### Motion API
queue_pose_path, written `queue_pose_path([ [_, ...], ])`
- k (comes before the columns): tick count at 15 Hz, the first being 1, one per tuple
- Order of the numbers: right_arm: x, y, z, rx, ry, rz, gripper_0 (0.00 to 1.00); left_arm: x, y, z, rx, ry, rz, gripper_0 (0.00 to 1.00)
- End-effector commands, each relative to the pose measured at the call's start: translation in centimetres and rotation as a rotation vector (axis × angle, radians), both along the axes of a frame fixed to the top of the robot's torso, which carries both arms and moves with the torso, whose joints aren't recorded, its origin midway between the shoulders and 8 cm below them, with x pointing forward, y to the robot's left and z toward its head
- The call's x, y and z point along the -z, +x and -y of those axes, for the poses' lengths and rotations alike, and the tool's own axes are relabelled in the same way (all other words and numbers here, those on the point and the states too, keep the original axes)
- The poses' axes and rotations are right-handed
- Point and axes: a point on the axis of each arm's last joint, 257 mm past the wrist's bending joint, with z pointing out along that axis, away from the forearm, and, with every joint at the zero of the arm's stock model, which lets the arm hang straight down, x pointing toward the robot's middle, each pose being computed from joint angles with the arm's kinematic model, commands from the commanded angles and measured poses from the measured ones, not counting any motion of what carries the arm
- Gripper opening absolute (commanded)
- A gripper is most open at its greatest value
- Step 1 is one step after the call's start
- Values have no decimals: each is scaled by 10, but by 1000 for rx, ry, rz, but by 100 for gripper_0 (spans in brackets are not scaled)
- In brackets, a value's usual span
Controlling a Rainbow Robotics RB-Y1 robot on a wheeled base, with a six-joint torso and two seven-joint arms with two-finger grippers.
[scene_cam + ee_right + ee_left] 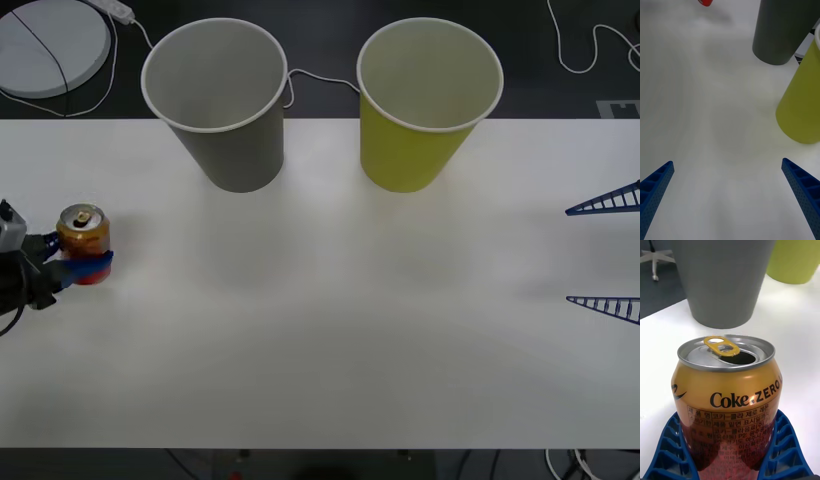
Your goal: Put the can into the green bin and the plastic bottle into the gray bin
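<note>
Upright can [725, 397] clamped in left pincer [72, 262]; right pincer [603, 255] spread apart.

A white table [330, 330] carries two things. The gray bin [222, 100] and the green bin [425, 100] stand upright side by side, apart, near its far edge. The can [83, 243] is held upright in the air near its left edge.

can [726, 405] base: visible below claw finger [670, 450] | bottle: unseen
</note>
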Motion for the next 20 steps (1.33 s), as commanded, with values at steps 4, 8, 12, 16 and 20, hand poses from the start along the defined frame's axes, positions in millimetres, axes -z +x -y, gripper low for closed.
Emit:
queue_pose_path([
  [4,0,0,0,0,0,0,100,-29,-20,-4,122,148,-106,0],
  [8,0,0,0,0,0,0,100,-60,-22,-1,198,260,-156,0],
  [12,0,0,0,0,0,0,100,-82,-19,1,270,367,-194,0],
  [16,0,0,0,0,0,0,100,-116,-19,18,282,430,-268,0],
  [20,0,0,0,0,0,0,100,-157,-20,50,299,454,-274,0],
])
